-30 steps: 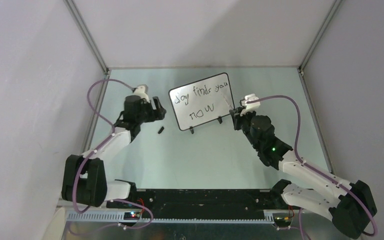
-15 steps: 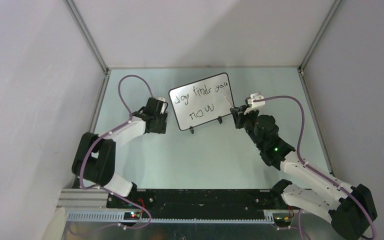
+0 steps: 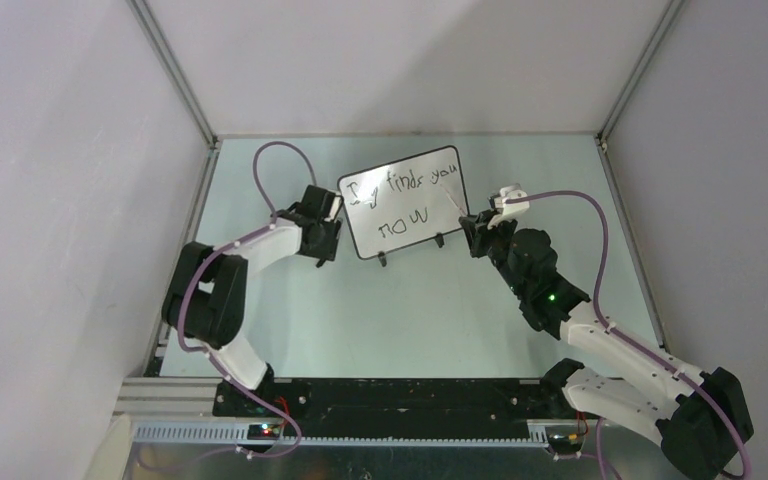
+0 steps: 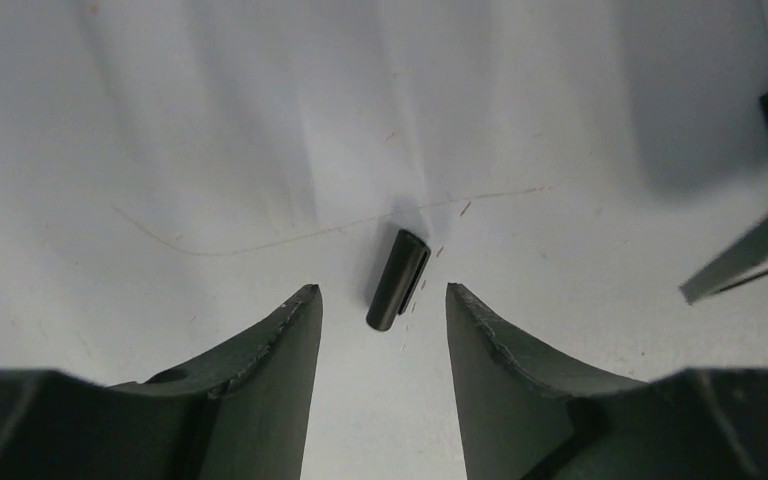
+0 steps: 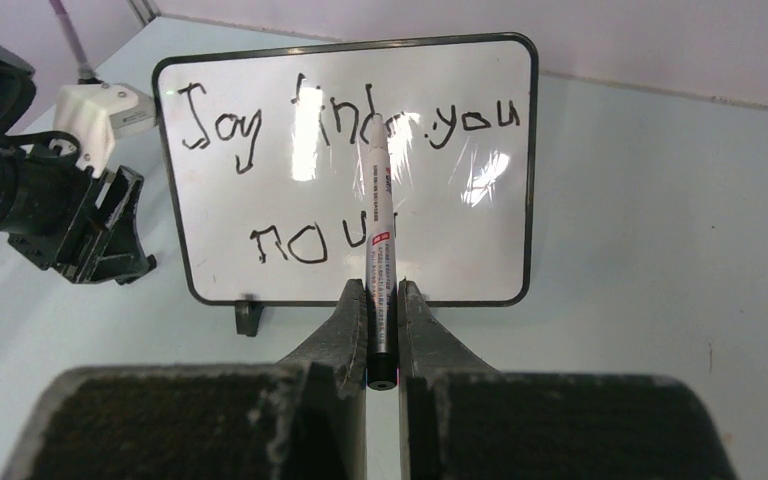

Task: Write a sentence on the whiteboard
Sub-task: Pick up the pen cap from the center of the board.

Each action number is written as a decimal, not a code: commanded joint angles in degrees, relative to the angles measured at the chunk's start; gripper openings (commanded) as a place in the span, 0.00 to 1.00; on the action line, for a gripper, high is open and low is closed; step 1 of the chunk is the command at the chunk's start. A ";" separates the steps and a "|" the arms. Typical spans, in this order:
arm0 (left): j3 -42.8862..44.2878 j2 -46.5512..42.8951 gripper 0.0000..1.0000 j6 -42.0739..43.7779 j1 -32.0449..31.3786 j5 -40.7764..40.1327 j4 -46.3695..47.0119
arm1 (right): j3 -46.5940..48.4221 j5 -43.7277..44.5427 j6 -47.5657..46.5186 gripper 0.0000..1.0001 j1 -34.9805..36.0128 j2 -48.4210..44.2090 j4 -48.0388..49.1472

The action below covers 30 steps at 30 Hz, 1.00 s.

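Top external view: writing looks done, I judge; you're on capping the pen.
Tabletop [image 3: 410, 300]: carries the whiteboard [image 5: 460, 250], upright on its feet between your arms.
Sentence [image 5: 475, 122]: "Joy finds you now", two lines.
Marker pen [image 5: 380, 250]: pinched by right fingers [image 5: 352, 318], tip pointing at the board.
Marker cap [image 4: 398, 279]: lies flat between spread left fingers [image 4: 280, 340], untouched; next, lower and close squarely.

On the whiteboard [image 5: 480, 250] the sentence [image 5: 310, 130] is written by hand in black: "Joy finds you" is read in the upper line and "now" in the lower line. Small print is seen on the marker pen [image 5: 381, 270] before the whiteboard, but it cannot be read.
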 commanded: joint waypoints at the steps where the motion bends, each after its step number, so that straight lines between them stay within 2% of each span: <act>1: 4.77 3.46 0.54 3.46 -0.33 4.36 -1.59 | 0.02 -0.32 0.74 0.00 -0.33 0.14 2.05; 8: 6.51 8.09 0.44 4.33 0.43 6.09 -4.75 | 0.00 -0.59 0.69 0.00 -0.43 0.27 2.11; 11: 6.07 7.75 0.36 4.03 0.80 6.29 -4.49 | 0.06 -0.72 0.72 0.00 -0.41 0.55 2.29; 14: 5.12 6.50 0.32 3.77 1.33 6.57 -3.77 | 0.00 -0.78 0.70 0.00 -0.55 0.83 2.31; 20: 3.04 5.09 0.12 2.98 1.74 6.80 -3.04 | 0.11 -0.62 0.49 0.00 -0.56 1.23 2.40; 24: 0.46 1.48 0.01 1.50 1.81 5.24 -1.59 | 0.06 -0.51 0.36 0.00 -0.46 1.38 2.39; 30: -5.39 -11.93 0.00 -3.53 2.35 5.70 1.87 | 0.04 -0.96 0.37 0.00 -0.29 0.77 2.04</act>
